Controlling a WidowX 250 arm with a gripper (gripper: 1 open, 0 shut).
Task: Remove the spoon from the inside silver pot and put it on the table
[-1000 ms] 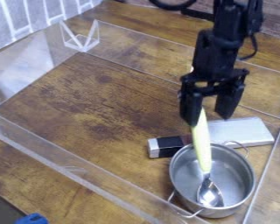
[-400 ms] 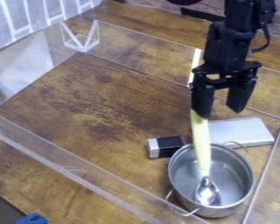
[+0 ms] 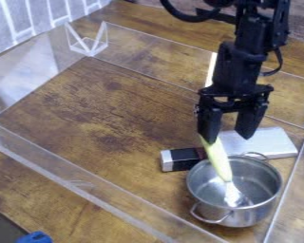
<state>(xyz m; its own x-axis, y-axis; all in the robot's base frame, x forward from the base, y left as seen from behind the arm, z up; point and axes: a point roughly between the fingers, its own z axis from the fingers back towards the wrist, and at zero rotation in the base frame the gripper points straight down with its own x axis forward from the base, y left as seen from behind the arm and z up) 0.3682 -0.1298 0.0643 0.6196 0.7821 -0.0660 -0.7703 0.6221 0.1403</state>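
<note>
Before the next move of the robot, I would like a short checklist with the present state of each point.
1. Spoon is in the silver pot, handle rising over the rim: ok.
2. Gripper is open for grasping: ok.
3. Handle is properly between the fingers: cannot tell; the handle's upper end is beside one fingertip, but depth is unclear.
4. Spoon is firmly held, ready to lift: not ok; the gripper has not closed on it.
5. Silver pot stands upright on the table: ok.
6. Spoon lies on the table: not ok, not yet done.
</note>
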